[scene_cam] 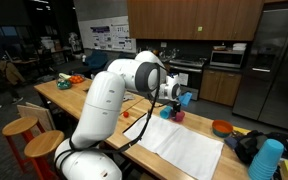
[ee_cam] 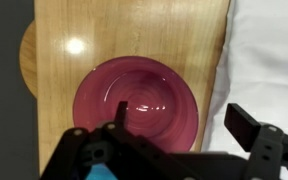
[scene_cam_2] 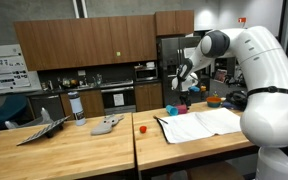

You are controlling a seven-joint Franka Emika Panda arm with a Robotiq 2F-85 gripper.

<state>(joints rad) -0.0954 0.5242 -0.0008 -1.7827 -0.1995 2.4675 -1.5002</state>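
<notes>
A dark pink bowl (ee_cam: 134, 105) sits empty on the wooden counter (ee_cam: 74, 30), right below my gripper (ee_cam: 180, 118). The jaws stand wide open with nothing between them: one fingertip (ee_cam: 115, 113) hangs over the bowl's middle, the other (ee_cam: 246, 124) over the white cloth (ee_cam: 269, 60) beside it. In both exterior views the gripper (scene_cam: 174, 95) (scene_cam_2: 181, 80) hovers a little above the bowl (scene_cam: 171, 115) (scene_cam_2: 176, 108) at the cloth's corner. A blue cup on the counter shows at the bottom left of the wrist view.
The white cloth (scene_cam: 184, 145) (scene_cam_2: 204, 122) covers the counter near the robot. A small red object (scene_cam: 125, 112) (scene_cam_2: 141, 128) lies on the wood. An orange bowl (scene_cam: 221, 127) and stacked blue cups (scene_cam: 267, 160) stand beyond the cloth. Stools (scene_cam: 19, 127) line the counter.
</notes>
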